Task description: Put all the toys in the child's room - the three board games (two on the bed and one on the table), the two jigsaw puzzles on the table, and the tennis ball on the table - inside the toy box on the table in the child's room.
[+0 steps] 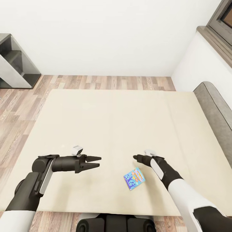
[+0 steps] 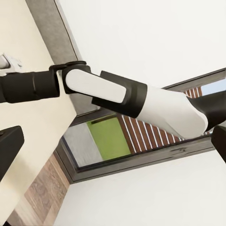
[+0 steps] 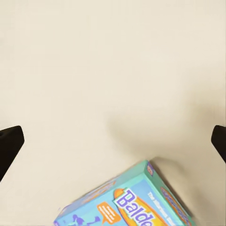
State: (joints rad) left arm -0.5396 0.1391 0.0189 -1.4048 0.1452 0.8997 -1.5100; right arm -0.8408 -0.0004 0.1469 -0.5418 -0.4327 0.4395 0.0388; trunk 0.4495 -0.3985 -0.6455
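A small blue board game (image 1: pixel 134 178) lies flat on the beige mattress of the bed (image 1: pixel 112 122), near the front edge. My right gripper (image 1: pixel 136 157) hovers just above and beyond it, open, with nothing between its fingers. In the right wrist view the blue box (image 3: pixel 132 202) lies on the mattress just off the line between the spread fingertips of the right gripper (image 3: pixel 113 141). My left gripper (image 1: pixel 96 162) hangs over the mattress to the left of the box, open and empty. The left wrist view looks past the left gripper (image 2: pixel 113 146) at my right arm (image 2: pixel 117 94).
The grey headboard (image 1: pixel 215 106) runs along the bed's right side under a dark-framed window (image 1: pixel 222 19). A grey shelf unit (image 1: pixel 16 64) stands at the far left on the wood-plank floor (image 1: pixel 106 82). A white wall closes the back.
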